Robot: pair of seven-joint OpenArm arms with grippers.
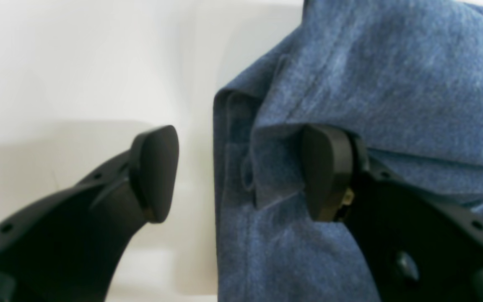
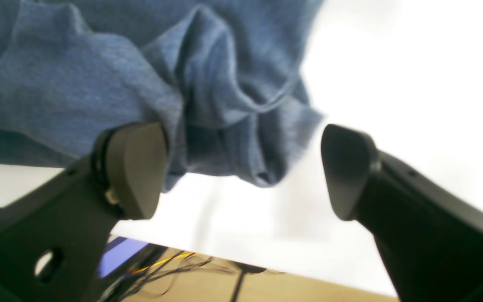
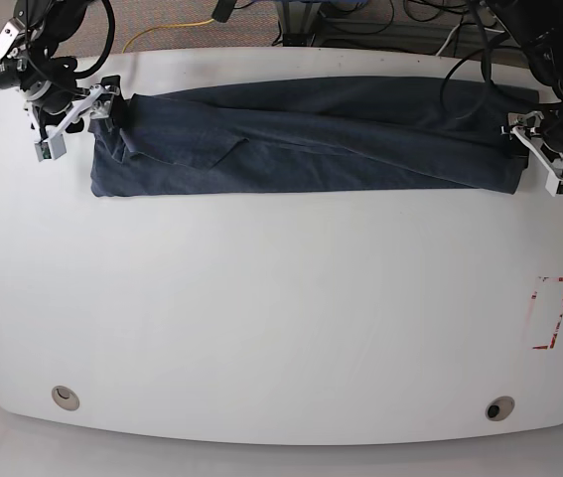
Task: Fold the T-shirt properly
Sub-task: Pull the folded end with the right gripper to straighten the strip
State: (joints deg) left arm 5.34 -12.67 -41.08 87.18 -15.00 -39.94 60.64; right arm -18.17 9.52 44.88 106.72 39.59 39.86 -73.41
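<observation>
At the far left of the base view, right end effector (image 3: 68, 117) beside the bunched end of the T-shirt (image 3: 301, 134), spread wide and grasping nothing. In its wrist view, one fingertip (image 2: 134, 167) just in front of a crumpled fold, the other out over bare white desk (image 3: 261, 318), with the cloth hanging free between them. Judged a let-go at the end of a fold, the cloth left to settle by itself.

Across the middle, T-shirt lying as a long narrow band along the far side of the desk, already doubled lengthwise, with a flap turned over near the left third. Still creased, more so at the left end than the right. Laid this way, presumably, so that each arm can reach one short end.

At the right, left end effector (image 3: 549, 151) at the other end of the band. In its wrist view, one fingertip (image 1: 327, 172) tucked against a hemmed fold, the other (image 1: 155, 172) clear of the cloth over the desk, a wide gap between them. Released as well, nothing pinched; possibly placed to straddle the edge for a fresh grip.

Low on the right, a small red rectangle mark (image 3: 549, 313) on the desk, well apart from the cloth.
</observation>
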